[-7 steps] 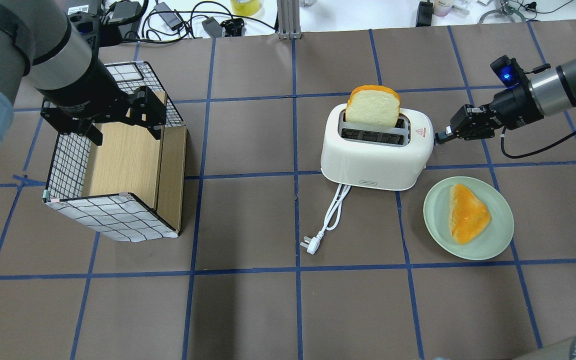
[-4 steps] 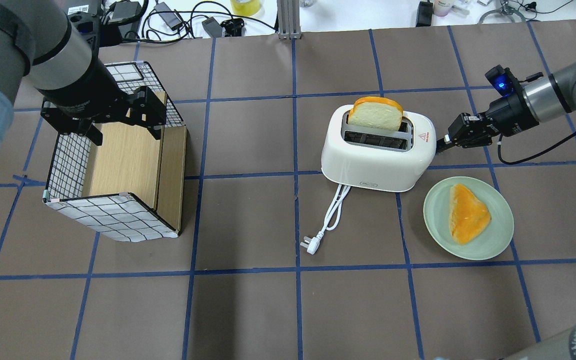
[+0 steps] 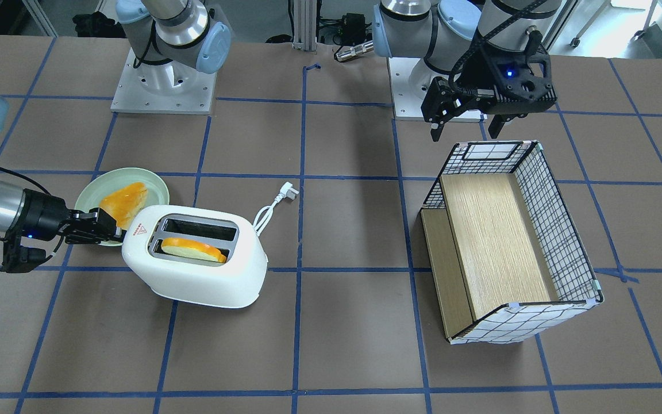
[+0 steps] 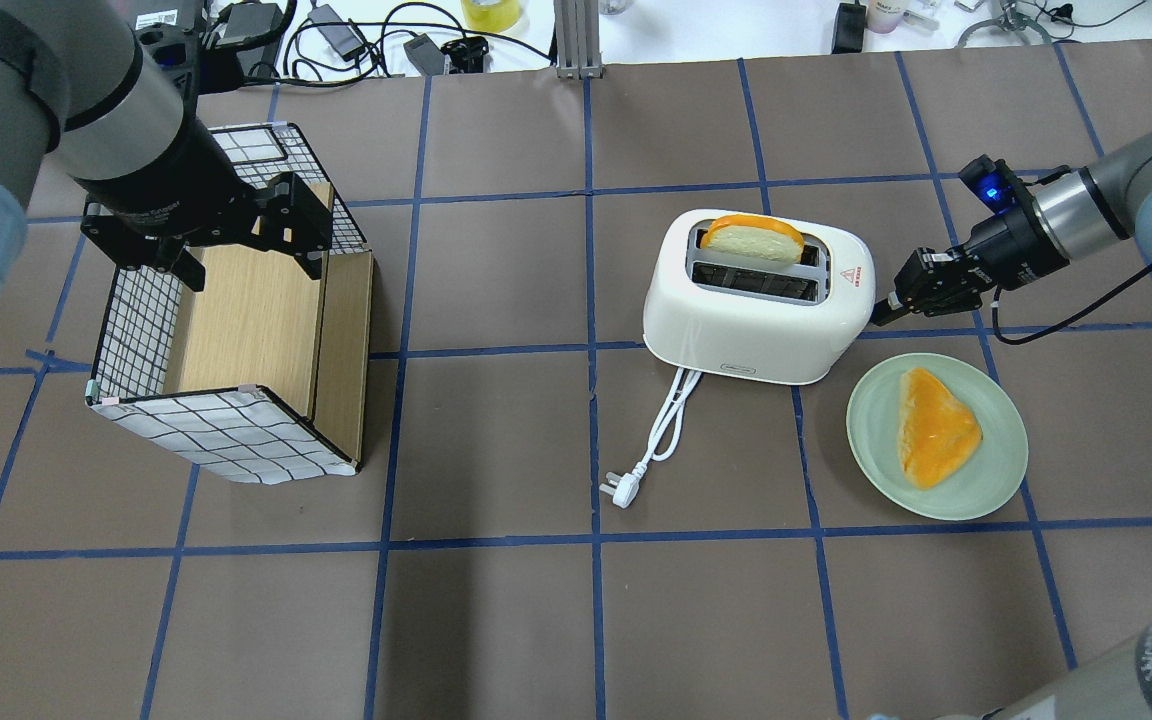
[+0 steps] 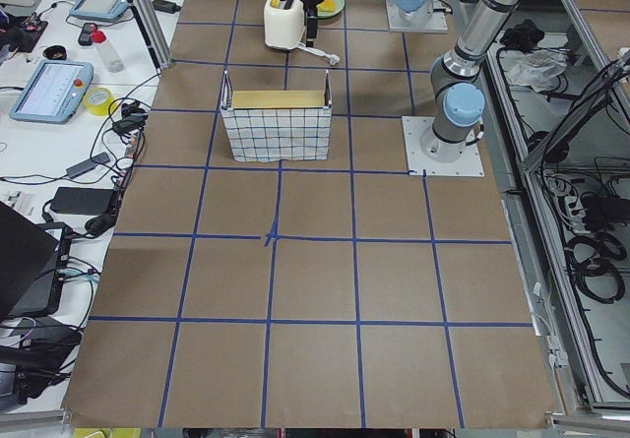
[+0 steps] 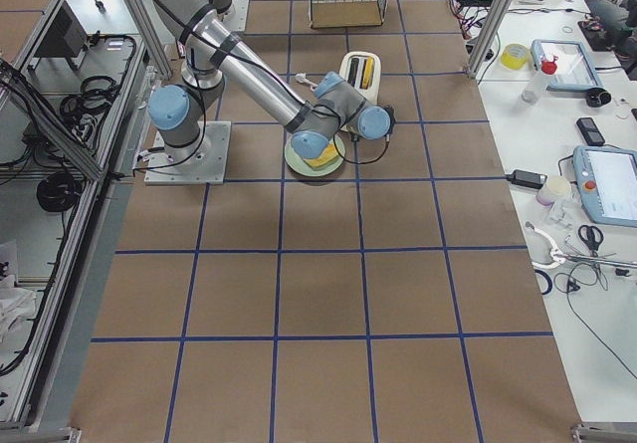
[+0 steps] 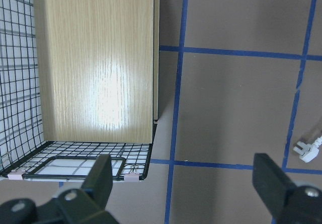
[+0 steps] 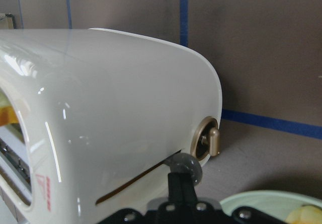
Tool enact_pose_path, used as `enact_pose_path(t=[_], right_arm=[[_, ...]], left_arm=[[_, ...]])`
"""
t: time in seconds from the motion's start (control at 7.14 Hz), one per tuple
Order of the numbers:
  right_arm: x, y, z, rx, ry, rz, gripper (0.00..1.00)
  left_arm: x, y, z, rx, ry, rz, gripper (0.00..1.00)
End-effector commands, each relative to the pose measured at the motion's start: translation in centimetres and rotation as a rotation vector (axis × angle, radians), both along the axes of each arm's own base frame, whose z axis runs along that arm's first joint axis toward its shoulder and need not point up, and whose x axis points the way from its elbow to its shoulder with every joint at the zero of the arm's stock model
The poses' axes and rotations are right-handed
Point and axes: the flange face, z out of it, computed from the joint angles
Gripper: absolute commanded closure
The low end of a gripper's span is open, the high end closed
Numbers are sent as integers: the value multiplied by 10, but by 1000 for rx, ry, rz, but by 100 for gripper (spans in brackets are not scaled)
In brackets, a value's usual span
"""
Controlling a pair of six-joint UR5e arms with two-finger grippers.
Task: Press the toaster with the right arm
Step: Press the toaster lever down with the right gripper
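The white two-slot toaster (image 4: 751, 310) stands mid-right on the table, with a bread slice (image 4: 751, 238) sunk low in its far slot. My right gripper (image 4: 881, 313) is shut, fingertips together against the toaster's right end. In the right wrist view the closed fingertips (image 8: 177, 186) rest on the grey lever knob (image 8: 185, 166), low in its slit. From across the table the gripper (image 3: 114, 233) touches the toaster (image 3: 193, 276). My left gripper (image 4: 236, 235) is open and empty above the wire basket (image 4: 226, 430).
A green plate (image 4: 1001, 480) with a toasted slice (image 4: 936, 425) lies just in front of my right gripper. The toaster's white cord and plug (image 4: 621, 493) trail toward the table's front. The basket (image 3: 503, 241) has a wooden board inside. Cables clutter the far edge.
My right gripper has moved down along the toaster's end, and the bread slice has sunk from standing tall to low in the slot. The left arm has not moved.
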Motion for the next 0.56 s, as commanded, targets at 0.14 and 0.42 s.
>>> enact_pose_path(t=[0.14,0.42], right_arm=[[-1,1,-4,14,15,3,100],[-5,-1,16,32,68,-39,100]], left_arm=[[0,0,0,0,0,0,0],[0,0,0,0,0,0,0]])
